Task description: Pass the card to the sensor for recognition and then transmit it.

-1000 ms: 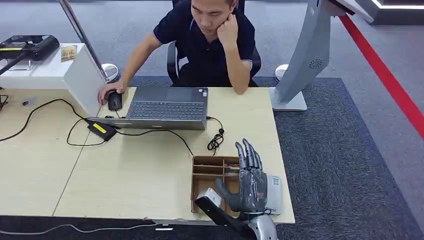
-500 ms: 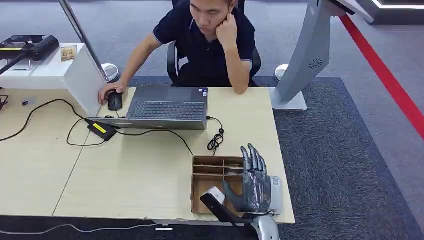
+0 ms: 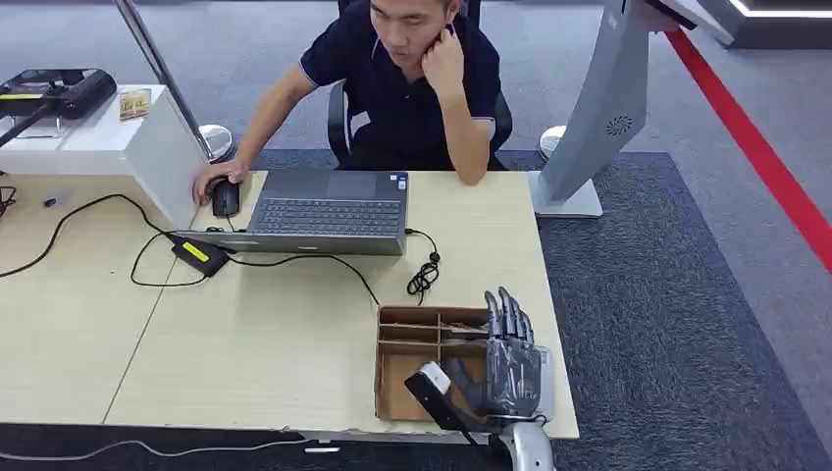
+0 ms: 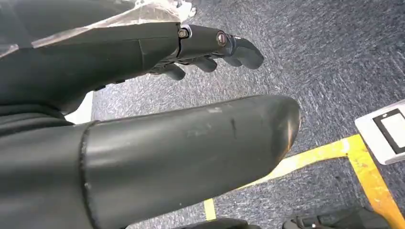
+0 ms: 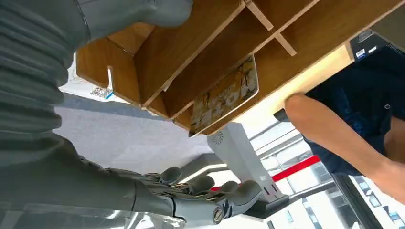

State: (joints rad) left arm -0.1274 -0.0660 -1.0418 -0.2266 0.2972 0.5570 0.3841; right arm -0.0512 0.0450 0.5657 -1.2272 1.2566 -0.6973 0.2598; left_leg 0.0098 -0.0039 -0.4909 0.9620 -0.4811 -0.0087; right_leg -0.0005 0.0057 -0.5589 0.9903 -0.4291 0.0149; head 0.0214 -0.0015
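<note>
My right hand point(image 3: 510, 363) hovers flat over the right side of a brown compartment tray point(image 3: 407, 343) at the table's near right corner, fingers straight and apart, holding nothing. In the right wrist view a yellow patterned card point(image 5: 224, 95) lies in one narrow compartment of the tray point(image 5: 200, 52), beyond my right hand point(image 5: 157, 195), which does not touch it. A white flat pad with a small printed code point(image 3: 546, 378) lies just right of the tray, partly under the hand. My left hand point(image 4: 143, 52) hangs over grey carpet with its fingers stretched out and nothing in it.
A person sits behind the table, one hand on a black mouse point(image 3: 226, 198) beside an open laptop point(image 3: 329, 211). Cables and a black adapter point(image 3: 199, 255) lie mid-table. A white kiosk stand point(image 3: 598, 118) rises past the table's right edge. A white box point(image 3: 118, 147) is far left.
My right hand has slid to the right and a little nearer the table's front edge, still flat above the tray. The person and the table things stay put.
</note>
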